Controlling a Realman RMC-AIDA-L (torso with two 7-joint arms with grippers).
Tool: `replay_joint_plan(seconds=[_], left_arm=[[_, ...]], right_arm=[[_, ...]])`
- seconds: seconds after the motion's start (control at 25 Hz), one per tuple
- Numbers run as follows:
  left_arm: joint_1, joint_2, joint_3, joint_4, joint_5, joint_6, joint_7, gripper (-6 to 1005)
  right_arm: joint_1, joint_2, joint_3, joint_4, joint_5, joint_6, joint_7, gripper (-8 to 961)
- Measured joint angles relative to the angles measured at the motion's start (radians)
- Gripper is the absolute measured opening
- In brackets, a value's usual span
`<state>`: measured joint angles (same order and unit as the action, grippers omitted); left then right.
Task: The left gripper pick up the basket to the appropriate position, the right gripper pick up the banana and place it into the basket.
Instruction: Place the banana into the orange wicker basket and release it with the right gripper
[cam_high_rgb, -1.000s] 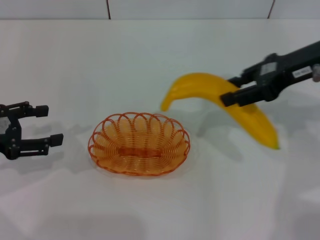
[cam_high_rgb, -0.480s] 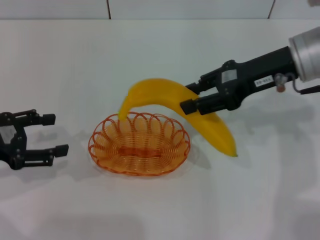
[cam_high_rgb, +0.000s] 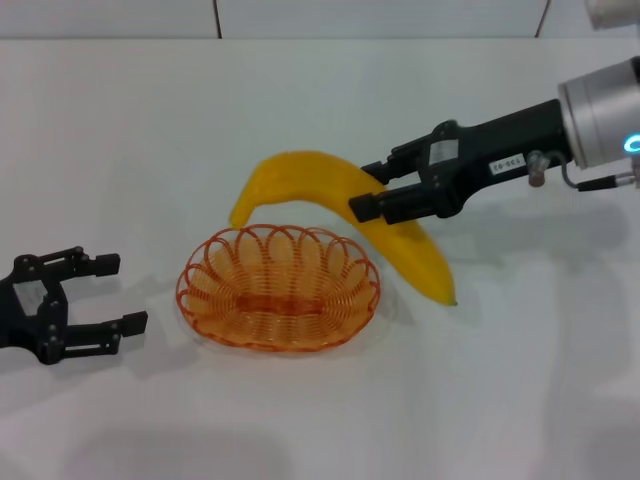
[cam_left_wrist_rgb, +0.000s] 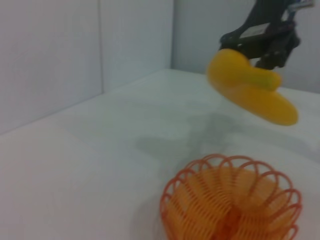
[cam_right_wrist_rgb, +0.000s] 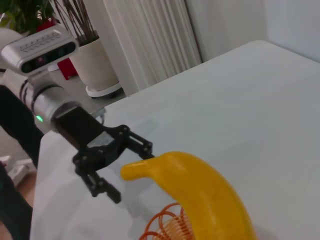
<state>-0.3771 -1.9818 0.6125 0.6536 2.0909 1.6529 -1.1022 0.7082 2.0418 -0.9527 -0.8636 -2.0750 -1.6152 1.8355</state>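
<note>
The orange wire basket (cam_high_rgb: 278, 288) stands on the white table, nothing inside it. My right gripper (cam_high_rgb: 362, 190) is shut on the yellow banana (cam_high_rgb: 300, 178), held in the air over the basket's far right rim. One banana end points past the far left rim and the other hangs low to the basket's right. My left gripper (cam_high_rgb: 122, 293) stays open to the left of the basket, apart from it. The left wrist view shows the basket (cam_left_wrist_rgb: 232, 200) below the banana (cam_left_wrist_rgb: 250, 87) and the right gripper (cam_left_wrist_rgb: 265, 32). The right wrist view shows the banana (cam_right_wrist_rgb: 195, 190), the basket (cam_right_wrist_rgb: 167, 227) and the left gripper (cam_right_wrist_rgb: 131, 167).
The white table (cam_high_rgb: 320, 100) runs back to a white wall. In the right wrist view a white plant pot (cam_right_wrist_rgb: 97, 65) and a curtain stand beyond the table's edge, behind the left arm.
My right gripper has carried the banana leftward from the table's right side to over the basket's far rim. My left gripper has shifted slightly nearer and rightward, still open.
</note>
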Motion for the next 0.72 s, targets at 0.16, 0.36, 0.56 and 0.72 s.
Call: replay_joint_plan(seconds=[0.16, 0.36, 0.56, 0.72], left_arm=[[-0.003, 0.001, 0.0, -0.006, 0.0, -0.013, -0.001, 849], [-0.003, 0.002, 0.0, -0.007, -0.001, -0.014, -0.006, 848], [-0.007, 0.003, 0.0, -0.007, -0.003, -0.015, -0.007, 848], [-0.012, 0.003, 0.0, -0.008, -0.004, -0.015, -0.007, 848]], right_arm=[[0.021, 0.0, -0.022, 0.037, 0.005, -0.001, -0.018, 502], [0.031, 0.003, -0.117, 0.042, 0.071, -0.006, -0.017, 502], [0.041, 0.003, -0.223, 0.046, 0.154, 0.031, -0.012, 502], [0.075, 0.003, -0.266, 0.09, 0.165, 0.096, -0.013, 502]])
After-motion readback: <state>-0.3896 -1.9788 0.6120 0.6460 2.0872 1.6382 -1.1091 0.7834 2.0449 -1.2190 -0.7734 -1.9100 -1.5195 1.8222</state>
